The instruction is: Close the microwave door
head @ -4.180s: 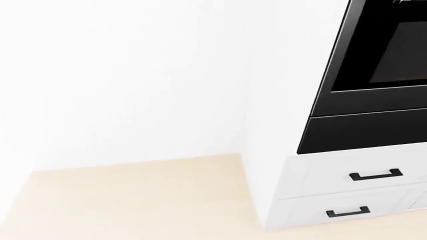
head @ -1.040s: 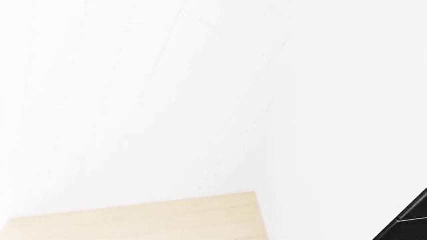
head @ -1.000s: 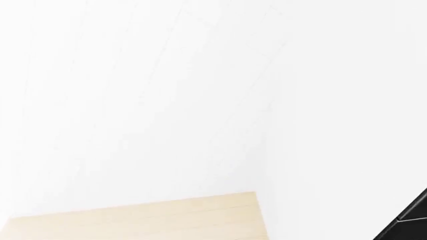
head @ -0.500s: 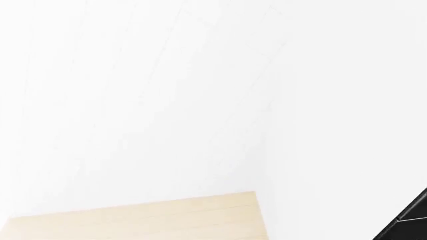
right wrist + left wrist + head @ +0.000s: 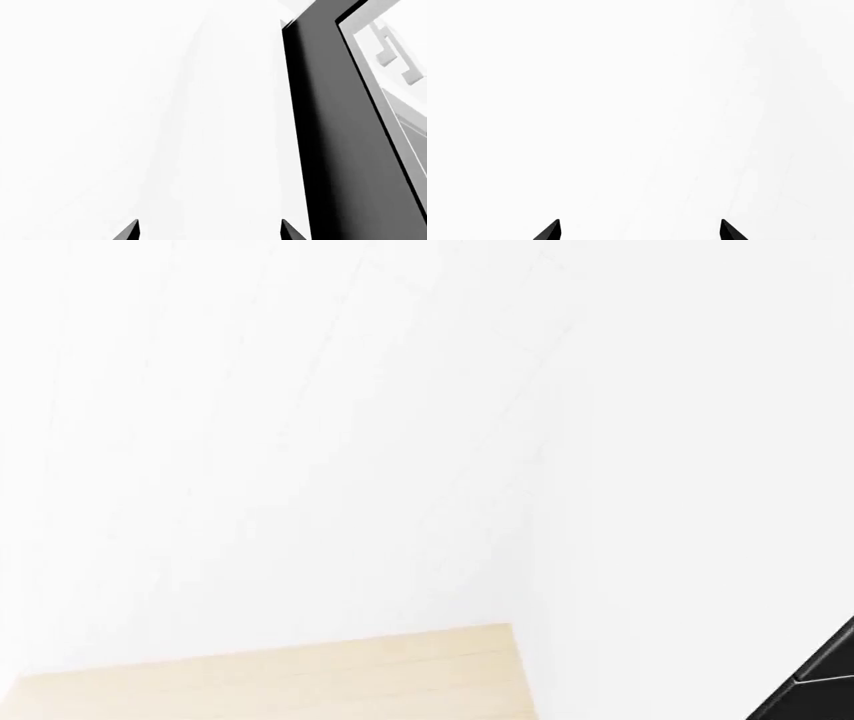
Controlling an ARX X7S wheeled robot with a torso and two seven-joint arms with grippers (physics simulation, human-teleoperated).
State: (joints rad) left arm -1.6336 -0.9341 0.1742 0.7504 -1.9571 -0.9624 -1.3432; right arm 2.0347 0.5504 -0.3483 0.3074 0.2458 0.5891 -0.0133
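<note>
Your head camera faces a blank white wall (image 5: 294, 440), with a strip of pale wooden floor (image 5: 280, 675) along the bottom and only a black corner of an appliance (image 5: 817, 688) at the lower right edge. You cannot tell from this view whether that corner belongs to the microwave.

Your left gripper (image 5: 640, 231) shows just 2 black fingertips (image 5: 551, 232), spread well apart with nothing between them, against plain white.

Your right gripper (image 5: 209, 232) likewise shows 2 dark fingertips (image 5: 129, 232) held apart and empty. It points at a white cabinet side (image 5: 167, 115), and just beside that runs a dark appliance frame (image 5: 333, 140) with a glossy panel (image 5: 400, 65) reflecting pale shapes. You cannot tell if this is the microwave door, nor whether it stands ajar. Neither gripper touches anything.
</note>
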